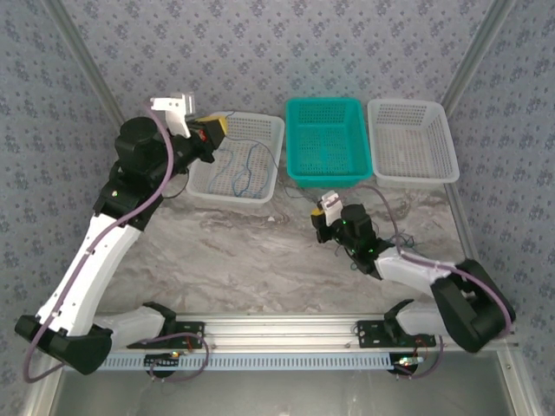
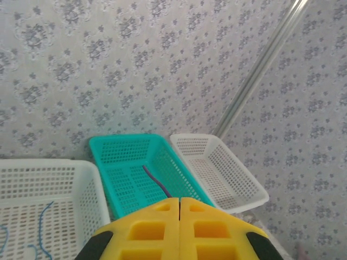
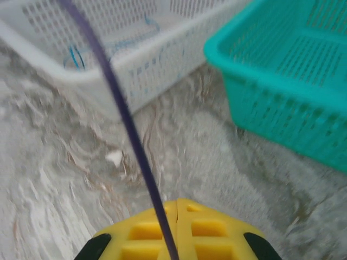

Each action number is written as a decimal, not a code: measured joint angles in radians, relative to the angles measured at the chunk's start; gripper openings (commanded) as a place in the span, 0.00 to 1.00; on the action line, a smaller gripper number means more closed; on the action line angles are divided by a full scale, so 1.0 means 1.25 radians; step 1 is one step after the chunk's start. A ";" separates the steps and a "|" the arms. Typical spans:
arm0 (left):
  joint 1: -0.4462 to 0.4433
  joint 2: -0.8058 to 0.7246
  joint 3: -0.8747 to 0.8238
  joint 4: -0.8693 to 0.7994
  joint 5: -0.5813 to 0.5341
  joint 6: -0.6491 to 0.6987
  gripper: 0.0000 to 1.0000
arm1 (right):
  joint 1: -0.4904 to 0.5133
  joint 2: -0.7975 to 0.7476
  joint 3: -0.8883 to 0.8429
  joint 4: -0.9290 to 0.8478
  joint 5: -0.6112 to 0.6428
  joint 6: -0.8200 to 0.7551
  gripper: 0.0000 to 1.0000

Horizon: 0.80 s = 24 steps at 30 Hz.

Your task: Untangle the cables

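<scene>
Findings: the table (image 1: 260, 260) carries the left basket (image 1: 230, 195) and the teal basket (image 1: 325, 178) at its far edge. A blue cable (image 1: 247, 169) lies loose in the left basket. The left gripper (image 2: 179, 205) is raised over that basket, jaws pressed together, and a dark cable (image 3: 126, 116) appears to leave their seam. The right gripper (image 3: 177, 206) is low by the teal basket, its jaws pinching the dark cable.

Recommendation: draw the ends apart slowly and evenly, keep the line above the rims, and ease off if it snags.

High overhead, low wrist views, seemingly sharing basket (image 1: 323, 102)
</scene>
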 measured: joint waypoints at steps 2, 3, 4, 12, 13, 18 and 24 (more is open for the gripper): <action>0.000 -0.019 -0.034 0.008 -0.014 -0.004 0.00 | 0.000 -0.094 0.006 -0.033 0.023 0.003 0.00; 0.000 -0.031 -0.064 0.015 -0.017 -0.011 0.00 | 0.000 -0.142 0.015 -0.057 0.033 0.005 0.00; 0.000 -0.040 -0.098 0.023 -0.016 -0.022 0.00 | -0.002 -0.192 0.033 -0.087 0.043 0.005 0.00; -0.053 0.022 -0.286 0.095 -0.004 -0.099 0.13 | -0.011 -0.331 0.300 -0.296 0.058 0.020 0.00; -0.069 0.034 -0.291 0.103 -0.004 -0.102 0.18 | -0.012 -0.329 0.338 -0.320 0.058 0.029 0.00; -0.140 0.070 -0.294 0.158 -0.001 -0.102 0.39 | -0.018 -0.282 0.488 -0.403 0.055 0.084 0.00; -0.210 0.088 -0.321 0.224 0.024 -0.063 0.51 | -0.027 -0.188 0.639 -0.480 0.055 0.115 0.00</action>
